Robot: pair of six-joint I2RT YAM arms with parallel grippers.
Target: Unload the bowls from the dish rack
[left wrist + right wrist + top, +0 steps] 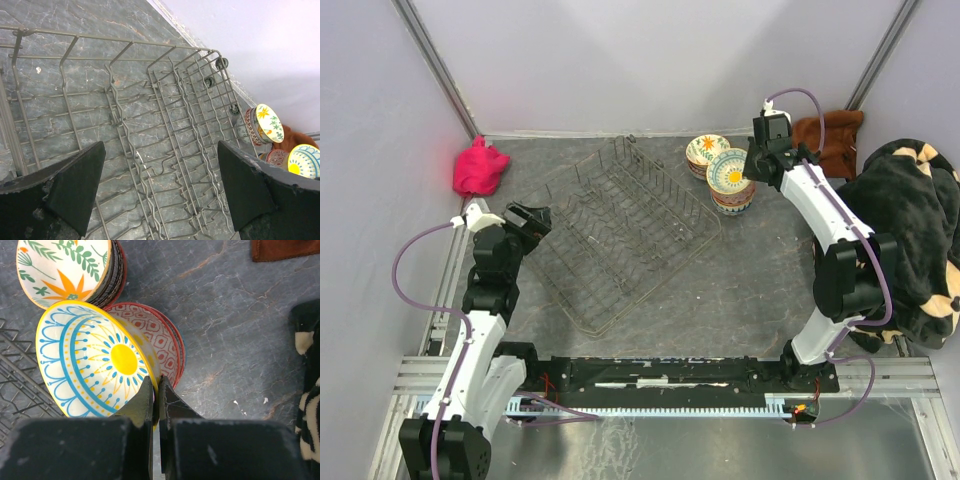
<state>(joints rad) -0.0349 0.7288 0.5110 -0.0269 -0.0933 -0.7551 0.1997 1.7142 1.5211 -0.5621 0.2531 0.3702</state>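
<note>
On grey marbled table (740, 290): dish rack (620, 235), set diagonally. Just off rack's far-right corner: 2 bowl stacks (706, 152), side by side. Far left of rack: pink cloth (480, 168). Right of rack: brown cloth (832, 135), dark patterned blanket (910, 230).

Nothing legible
I am finding no words, numbers or brands; the bowls (95, 360) are bearing only painted patterns.

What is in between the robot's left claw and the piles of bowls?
The dish rack lies between the left gripper and the bowls. The top view shows it, and so does the left wrist view.
</note>
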